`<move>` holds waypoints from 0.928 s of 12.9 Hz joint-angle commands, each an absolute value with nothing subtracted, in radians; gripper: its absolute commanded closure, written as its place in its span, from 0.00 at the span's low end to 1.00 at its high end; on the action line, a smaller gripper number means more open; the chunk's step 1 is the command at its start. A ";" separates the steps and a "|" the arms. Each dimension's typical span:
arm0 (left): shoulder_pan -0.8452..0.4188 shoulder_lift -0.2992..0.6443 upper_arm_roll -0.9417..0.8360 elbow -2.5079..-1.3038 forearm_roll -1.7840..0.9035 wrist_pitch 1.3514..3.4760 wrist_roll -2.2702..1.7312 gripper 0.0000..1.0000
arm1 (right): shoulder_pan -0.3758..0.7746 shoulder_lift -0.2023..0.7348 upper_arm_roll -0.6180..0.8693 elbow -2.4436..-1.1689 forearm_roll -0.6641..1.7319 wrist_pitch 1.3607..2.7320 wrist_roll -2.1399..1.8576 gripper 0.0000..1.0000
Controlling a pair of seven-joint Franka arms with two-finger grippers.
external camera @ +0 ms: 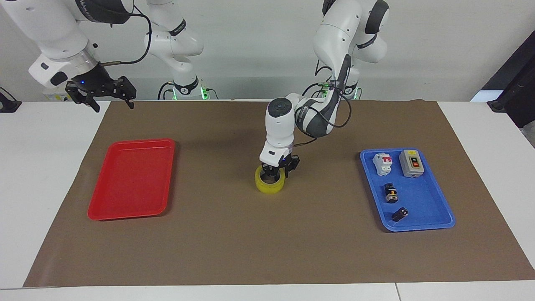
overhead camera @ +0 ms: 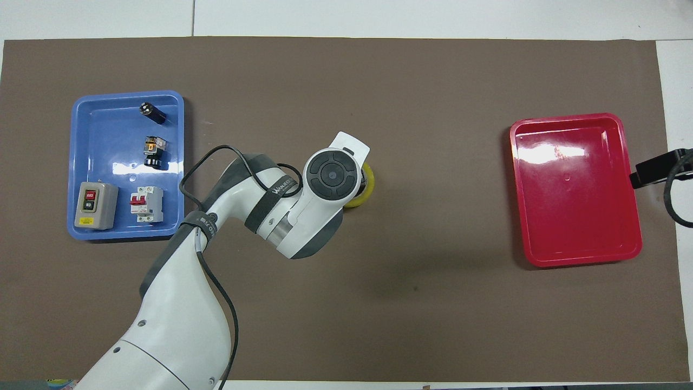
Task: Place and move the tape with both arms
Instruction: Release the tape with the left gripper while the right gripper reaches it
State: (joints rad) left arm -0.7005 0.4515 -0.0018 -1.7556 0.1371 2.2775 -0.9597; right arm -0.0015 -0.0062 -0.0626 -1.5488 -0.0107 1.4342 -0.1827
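Note:
The tape, a yellow roll, lies flat on the brown mat near the table's middle. My left gripper points straight down at the roll's upper rim, on the side nearer the robots. From overhead the left wrist covers the gripper, and only a yellow sliver of the tape shows. My right gripper hangs open in the air over the mat's corner at the right arm's end and holds nothing. Only the black end of the right gripper shows in the overhead view, beside the red tray.
An empty red tray lies toward the right arm's end. A blue tray toward the left arm's end holds a white breaker, a grey switch box and two small black parts.

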 commanded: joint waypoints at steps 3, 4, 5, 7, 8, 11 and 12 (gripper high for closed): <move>-0.576 0.160 0.005 -1.952 0.156 2.212 -0.780 0.00 | 0.096 -0.035 -0.051 -1.662 0.043 1.622 -0.155 0.00; -0.539 0.131 0.005 -1.957 0.156 2.159 -0.734 0.00 | 0.150 -0.005 -0.051 -1.666 0.052 1.652 -0.100 0.00; -0.504 0.108 0.005 -1.956 0.149 2.113 -0.671 0.00 | 0.240 0.050 -0.049 -1.649 0.054 1.702 0.014 0.00; -0.407 0.057 0.005 -1.956 0.068 2.059 -0.506 0.00 | 0.398 0.186 -0.049 -1.611 0.054 1.831 0.225 0.00; -0.362 0.031 0.005 -1.953 0.023 2.033 -0.424 0.00 | 0.449 0.245 -0.051 -1.620 0.057 1.924 0.286 0.00; -0.249 -0.005 0.015 -1.913 -0.006 1.941 -0.243 0.00 | 0.578 0.388 -0.051 -1.615 0.043 2.076 0.449 0.00; -0.208 -0.005 0.017 -1.875 -0.009 1.906 -0.198 0.00 | 0.597 0.415 -0.051 -1.640 0.040 2.141 0.449 0.00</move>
State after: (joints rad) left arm -0.2645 0.0148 0.0204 -1.9115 0.0170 1.9697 -0.2814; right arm 0.5725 0.3586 -0.0453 -1.6469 0.0500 2.0764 0.4207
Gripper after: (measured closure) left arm 0.000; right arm 0.000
